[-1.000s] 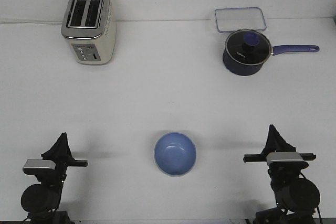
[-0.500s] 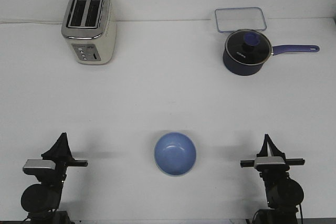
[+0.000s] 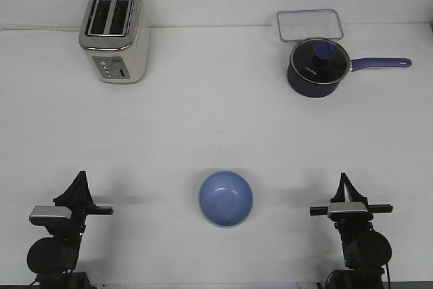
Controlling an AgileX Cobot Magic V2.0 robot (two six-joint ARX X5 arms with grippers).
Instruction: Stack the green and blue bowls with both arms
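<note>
**Desk:** What sits between the two arms?

**Photographer:** A single blue bowl (image 3: 226, 198), upright on the white table (image 3: 216, 120), roughly midway between the left gripper (image 3: 80, 177) and the right gripper (image 3: 345, 179). It stands well apart from both, touching neither. Its inside shows only smooth blue; nothing lies in it that I can make out.

**Desk:** And the green bowl?

**Photographer:** I can't point to one. If it lies under the blue bowl, this view from above does not show it.

**Desk:** How are the grippers set?

**Photographer:** Both are low at the near edge, pointed tips aimed away from the robot. The fingers of each come together to a single point as seen from here, with a narrow gap visible below the tip on the right one and nothing held. Whether they are fully closed I cannot tell from this angle. A silver-grey wrist block sits behind each tip.

**Desk:** Other containers?

**Photographer:** Far ahead of the right gripper stands a dark navy saucepan (image 3: 316, 69) with a lid and a purple knob on top, its long purple handle reaching out to the right. The lid hides the contents. Just beyond it, touching or nearly so, lies a clear rectangular container (image 3: 308, 24) with a greyish rim; it looks bare inside.

**Desk:** On the left?

**Photographer:** Far ahead of the left gripper, a cream and silver toaster (image 3: 114, 34), two dark slots, nothing visible in them.
</note>
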